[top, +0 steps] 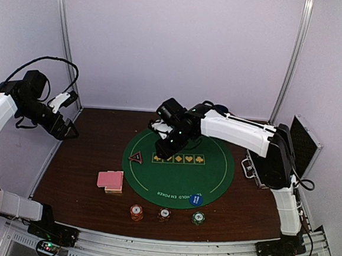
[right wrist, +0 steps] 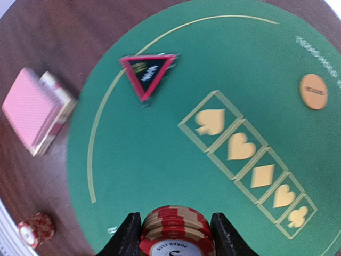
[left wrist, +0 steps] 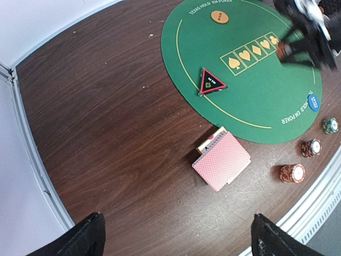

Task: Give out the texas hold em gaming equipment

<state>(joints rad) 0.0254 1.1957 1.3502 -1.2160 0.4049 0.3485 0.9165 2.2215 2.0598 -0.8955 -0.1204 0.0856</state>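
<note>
My right gripper (top: 164,149) (right wrist: 176,240) is shut on a stack of orange-red poker chips (right wrist: 173,221) and holds it just above the green round mat (top: 214,179), near the row of suit boxes. The black red-edged triangle marker (top: 136,157) (right wrist: 147,73) lies on the mat's left side. The orange button (right wrist: 313,91) (left wrist: 219,17) lies at the mat's far side, the blue button (top: 196,199) at its near edge. The pink-backed cards (top: 110,181) (left wrist: 221,160) lie left of the mat. My left gripper (top: 69,130) (left wrist: 178,240) is open and empty, raised high at the left.
Three chip stacks stand in a row near the table's front edge: orange-red (top: 136,212), dark (top: 164,214) and green (top: 198,217). The silver-edged black case (top: 303,147) stands open at the right edge. White walls close in the back and sides.
</note>
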